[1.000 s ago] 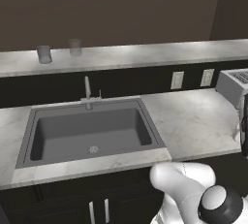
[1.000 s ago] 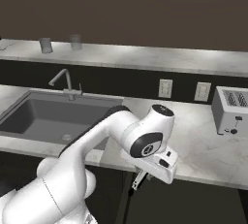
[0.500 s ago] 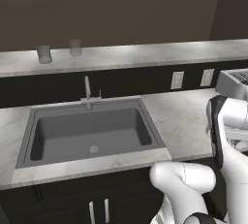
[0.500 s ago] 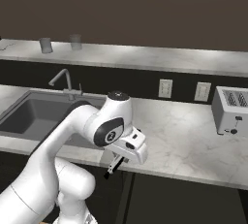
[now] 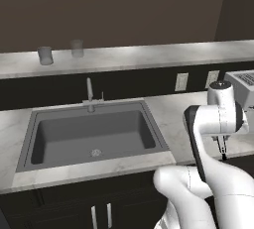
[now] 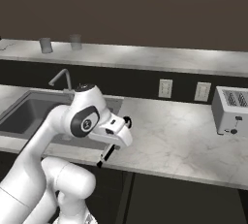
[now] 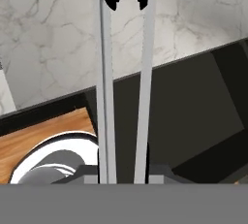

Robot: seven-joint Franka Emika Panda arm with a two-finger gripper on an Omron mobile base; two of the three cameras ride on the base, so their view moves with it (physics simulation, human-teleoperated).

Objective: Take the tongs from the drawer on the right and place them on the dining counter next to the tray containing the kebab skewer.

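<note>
The tongs (image 7: 104, 72) are two slim silvery arms with black tips, running straight out from my gripper (image 7: 123, 174), which is shut on their base. From the right base view the tongs (image 6: 103, 157) hang down and left from the gripper (image 6: 111, 146), just past the front edge of the marble worktop. In the left base view the tongs (image 5: 222, 148) dangle under the hand at the far right. The dining counter (image 5: 149, 55) (image 6: 145, 56) runs along the back, above the worktop. Black cabinet fronts (image 6: 184, 199) lie below; I cannot pick out the drawer. The tray and kebab skewer are out of view.
A grey sink (image 5: 94, 134) with a faucet (image 5: 90, 91) is set in the worktop (image 6: 179, 136). A toaster (image 6: 232, 111) stands at the right. Two grey cups (image 5: 44, 54) (image 5: 77, 47) sit on the dining counter's left part. Wood floor (image 7: 43, 131) shows beneath the hand.
The arm has swung leftward and risen along the worktop's front edge, carrying the tongs; its elbow now stands tall in the left base view.
</note>
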